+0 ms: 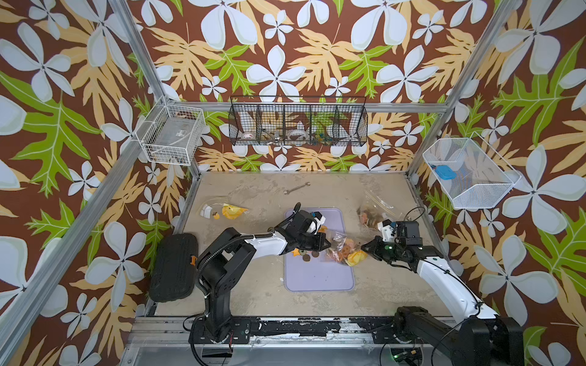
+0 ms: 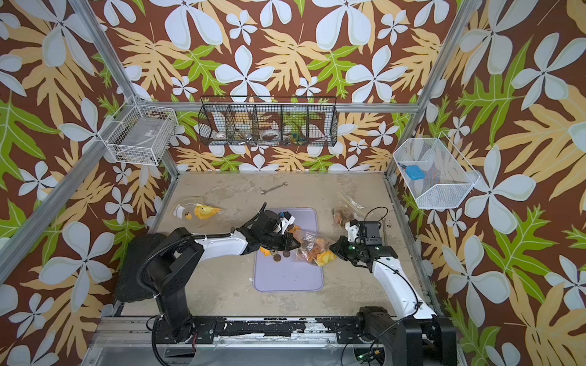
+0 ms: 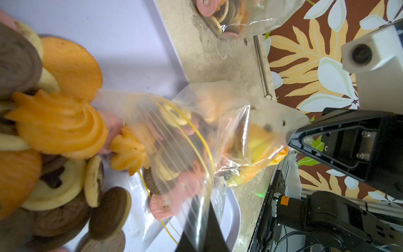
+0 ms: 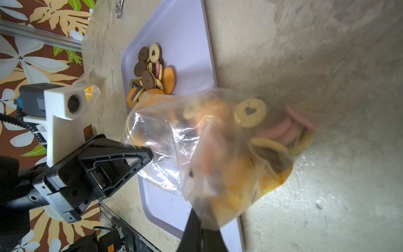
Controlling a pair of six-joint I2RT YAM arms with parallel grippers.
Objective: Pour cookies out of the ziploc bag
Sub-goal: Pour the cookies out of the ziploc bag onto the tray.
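Left end effector: pressed together, pinching the film of the bag by its yellow-lined mouth.
Right end effector: pressed together, pinching the bag's far, closed corner.
Bag: clear and partly full, stretched between the two end effectors. Its mouth is over the tray and its closed end is out over the bench. It is blurred in both wrist views.
Cookies: a small pile lies on the tray just beside the bag's mouth, in dark brown, orange, pink and tan with a heart centre. Many more sit inside the bag.
Tray: lilac, flat on the bench between the two arms.
Second bag: also holds cookies, on the bench just beyond the right wrist.
Third bag: holds something yellow, on the left arm's side, well apart from the tray.
Wrench: on the bench near the back wall.
Pad: black, at the bench's edge beside the left arm.
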